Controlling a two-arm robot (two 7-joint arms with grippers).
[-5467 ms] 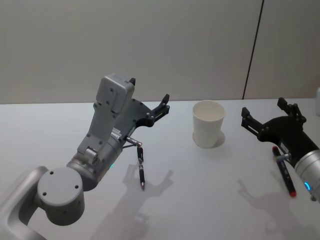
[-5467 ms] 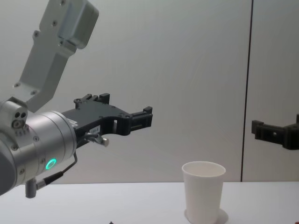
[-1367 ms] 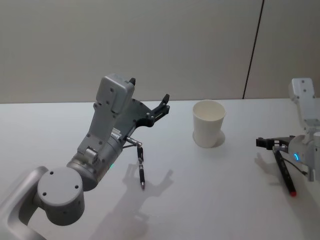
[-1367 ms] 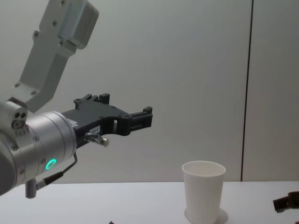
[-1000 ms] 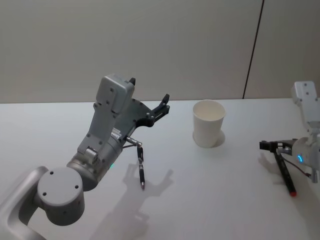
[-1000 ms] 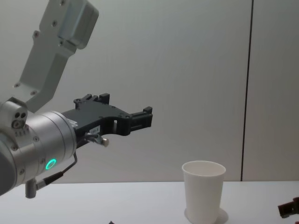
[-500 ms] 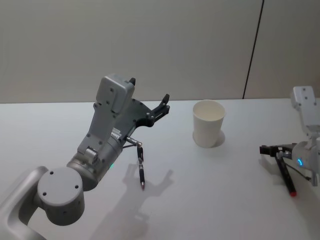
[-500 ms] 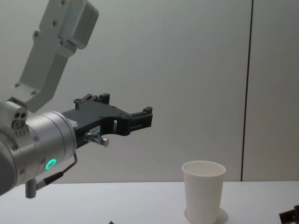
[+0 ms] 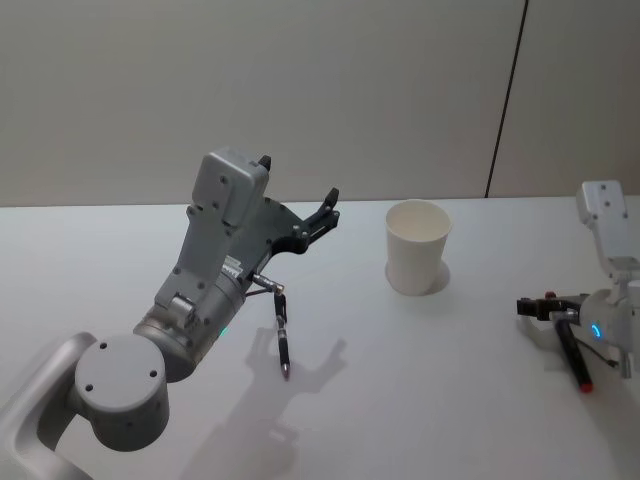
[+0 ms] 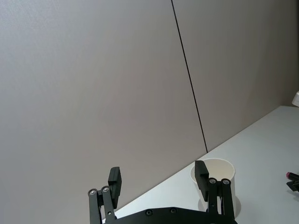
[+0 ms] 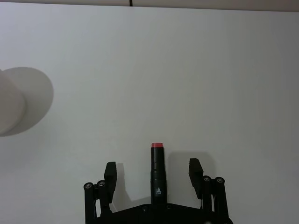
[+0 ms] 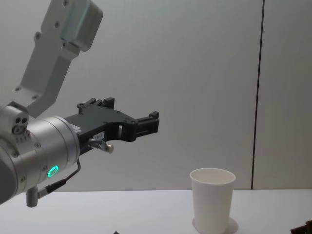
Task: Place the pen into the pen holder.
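**Head view.** The right pincer (image 9: 547, 306) is low over the desk (image 9: 440, 400), with the red-ended pen (image 9: 573, 356) lying flat under and just behind its tips. The pen holder (image 9: 417, 248) stands upright, well apart from this pincer, ahead of it and towards the robot's left. The left pincer (image 9: 298, 180) is raised and idle with its jaws apart. A second pen (image 9: 284, 340) lies on the desk below that arm.

**Left wrist view.** The left pincer's fingers (image 10: 115, 180) are spread and hold nothing. The pen holder shows beyond them, beside one fingertip.

**Right wrist view.** The right pincer's jaws are apart. The pen lies lengthwise along the centre line between the two fingers (image 11: 110, 171), touching neither, with its red end just past the tips. The pen holder is off to one side, well apart.

**Chest view.** The left pincer hangs high above the desk. The pen holder stands beyond it and lower, empty as far as can be seen.

**Assessment.** The step in hand appears to be the grasp of the pen. Alignment looks sound. Recommended:
- Descend square until the fingertips flank the barrel close to the desk.
- Close evenly on the barrel, behind the red end.
- Lift only once the grip is firm, as a round barrel may roll or pivot.
- Tip the pen upright before carrying it over the holder's rim.
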